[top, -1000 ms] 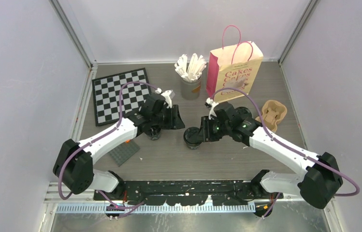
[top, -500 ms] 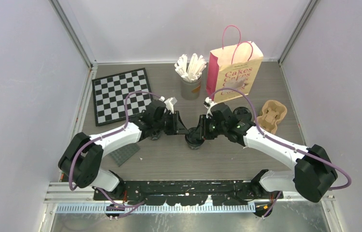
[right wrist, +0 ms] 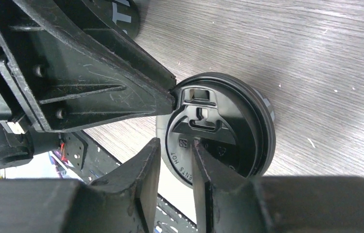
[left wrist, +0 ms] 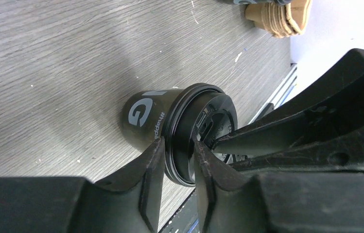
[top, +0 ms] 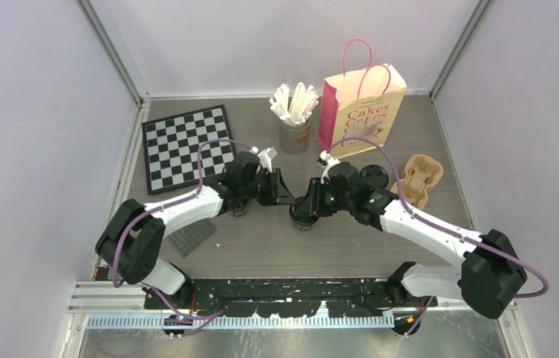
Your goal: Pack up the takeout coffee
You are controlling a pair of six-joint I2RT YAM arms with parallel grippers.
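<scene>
One takeout coffee (top: 302,218), a black cup with a black lid, stands upright at the table's middle between both arms. My left gripper (left wrist: 177,141) is shut on the lid's rim (left wrist: 189,145), one finger under the rim and one on top. From the other side my right gripper (right wrist: 176,143) is partly open over the same lid (right wrist: 228,131). In the top view the left gripper (top: 289,201) and right gripper (top: 308,206) meet tip to tip over this cup. A second black cup (top: 239,209) stands under the left arm, a third (top: 375,174) behind the right arm.
The pink paper bag (top: 362,112) stands open at the back. The grey cup of white sticks (top: 295,127) is to its left. The brown pulp carrier (top: 419,177) lies at the right. A chessboard (top: 185,145) and a small grey plate (top: 192,235) lie at the left.
My left arm has reached right to the middle cup and its fingers have closed on the lid rim. The right gripper has stayed at the same cup, edging slightly back.
</scene>
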